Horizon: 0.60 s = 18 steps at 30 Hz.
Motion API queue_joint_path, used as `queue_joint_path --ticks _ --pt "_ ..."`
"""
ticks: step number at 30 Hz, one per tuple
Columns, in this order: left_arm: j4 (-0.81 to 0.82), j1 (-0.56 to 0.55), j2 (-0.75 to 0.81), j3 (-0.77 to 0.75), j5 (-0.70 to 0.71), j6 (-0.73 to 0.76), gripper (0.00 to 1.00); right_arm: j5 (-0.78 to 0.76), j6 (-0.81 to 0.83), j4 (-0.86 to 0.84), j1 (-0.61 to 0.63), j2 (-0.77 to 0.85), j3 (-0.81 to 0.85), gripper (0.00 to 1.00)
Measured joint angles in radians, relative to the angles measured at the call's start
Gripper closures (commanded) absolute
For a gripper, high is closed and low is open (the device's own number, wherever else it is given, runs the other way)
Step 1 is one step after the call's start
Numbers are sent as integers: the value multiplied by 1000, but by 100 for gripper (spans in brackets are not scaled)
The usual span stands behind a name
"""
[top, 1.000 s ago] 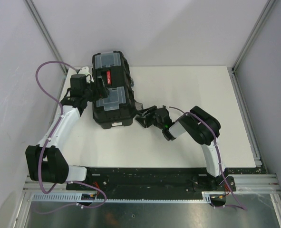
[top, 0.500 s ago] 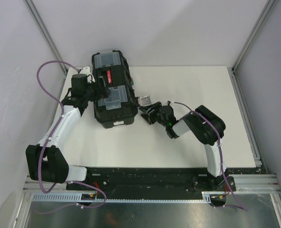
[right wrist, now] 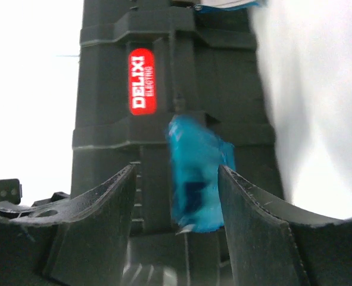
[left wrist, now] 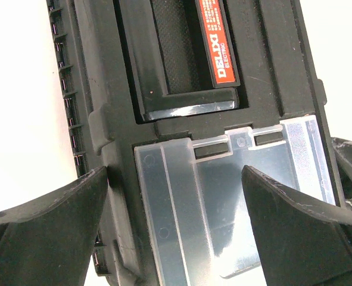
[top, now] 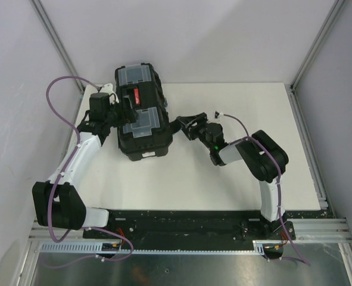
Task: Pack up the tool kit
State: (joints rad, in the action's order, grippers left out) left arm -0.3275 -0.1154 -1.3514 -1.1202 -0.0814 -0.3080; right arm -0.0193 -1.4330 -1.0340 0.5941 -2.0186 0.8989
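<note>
Top external view, item one: tool kit, a black plastic toolbox with its lid down. It lies at upper left of centre on the white worktop, long axis running up the frame.

Fittings:
- far clear compartment and near clear compartment set in the lid
- recessed carry handle with red label between them
- blue latch on the wall facing frame right, blurred in the right wrist view

Contents: not visible.

Handling, as judged: rigid shell, bulky, probably heavy for one pincer. The smooth plastic is likely to slip under a side pinch. The clear lids look thin and are best not squeezed. Best hold is the handle bar, or the latch tab for fastening.

Left pincer: released, jaws wide, straddling the box's left edge and the near clear compartment, gripping nothing.

Right pincer: jaws parted, just beside the latch wall. The latch is framed between them and nothing is gripped.
</note>
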Motion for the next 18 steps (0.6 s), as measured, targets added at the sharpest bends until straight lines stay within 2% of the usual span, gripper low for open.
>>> queue_joint_path --ticks 7,12,18 --pt "1 0 -1 0 -1 2 5 137 11 -77 -7 -122 161 41" --pt "1 0 -2 0 -1 2 5 201 0 -110 -8 -166 175 39" --pt "1 0 -3 0 -1 2 5 262 18 -111 -22 -167 175 31"
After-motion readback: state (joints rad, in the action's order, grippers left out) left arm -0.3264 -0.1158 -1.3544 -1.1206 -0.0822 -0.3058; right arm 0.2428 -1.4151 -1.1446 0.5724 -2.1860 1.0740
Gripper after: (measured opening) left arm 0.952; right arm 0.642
